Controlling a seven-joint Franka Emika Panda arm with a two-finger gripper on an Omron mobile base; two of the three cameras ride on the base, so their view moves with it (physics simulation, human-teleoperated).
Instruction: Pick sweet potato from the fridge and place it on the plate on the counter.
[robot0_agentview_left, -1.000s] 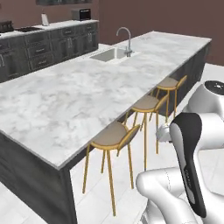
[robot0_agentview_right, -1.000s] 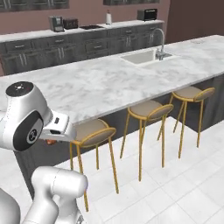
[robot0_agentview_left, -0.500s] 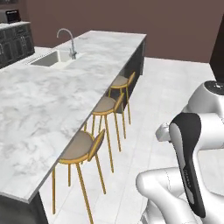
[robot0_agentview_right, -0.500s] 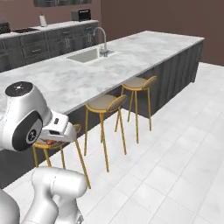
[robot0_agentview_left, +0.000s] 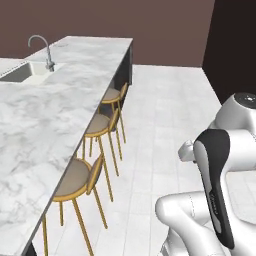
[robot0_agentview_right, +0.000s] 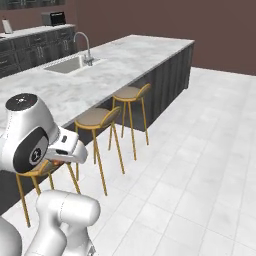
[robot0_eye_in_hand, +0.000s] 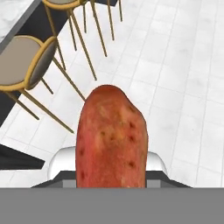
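Claw clamped on the sweet potato (robot0_eye_in_hand: 111, 140), which juts out ahead of it over floor and stools (robot0_eye_in_hand: 26, 65): you're mid-carry, and next you likely need the worktop's plate brought beneath it.

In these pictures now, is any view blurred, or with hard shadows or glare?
Hand view: the sweet potato is very close and slightly soft. Left base view: the island is evenly lit, no glare. Right base view: the stools cast no hard shadows.
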